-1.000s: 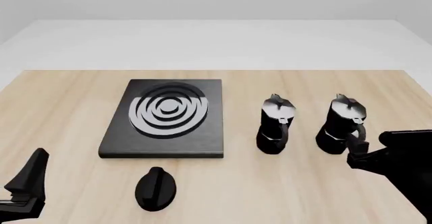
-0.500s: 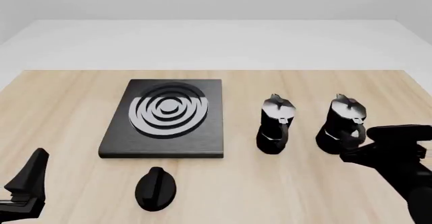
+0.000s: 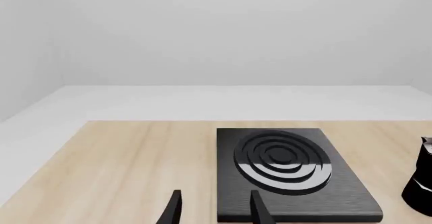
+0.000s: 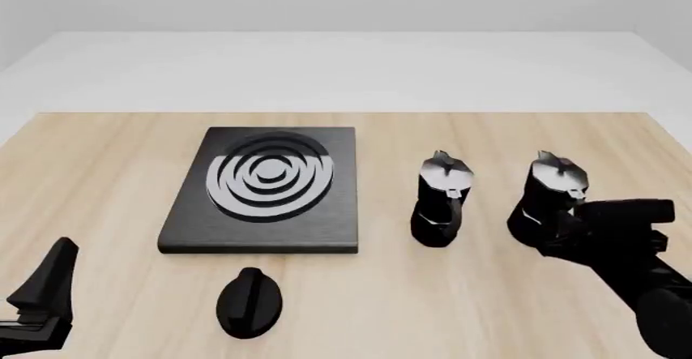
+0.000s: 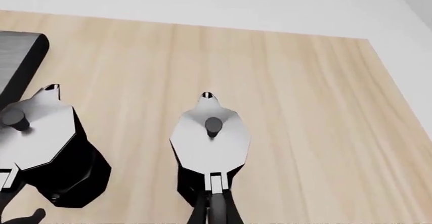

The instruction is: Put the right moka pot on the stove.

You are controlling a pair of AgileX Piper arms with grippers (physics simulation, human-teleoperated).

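On the table (image 4: 97, 164) we find the stove (image 4: 264, 190) left of centre, lying flat. The knob (image 4: 249, 301) sits in front of it, near its front edge but apart. To the right of the stove stand two pots side by side — the left pot (image 4: 442, 200) near the stove, the right pot (image 4: 552, 197) further out toward the table's right edge. Our right gripper (image 4: 559, 228) is just in front of the right pot, at its handle; our left gripper (image 4: 44, 294) sits at the near left corner — well apart from everything.
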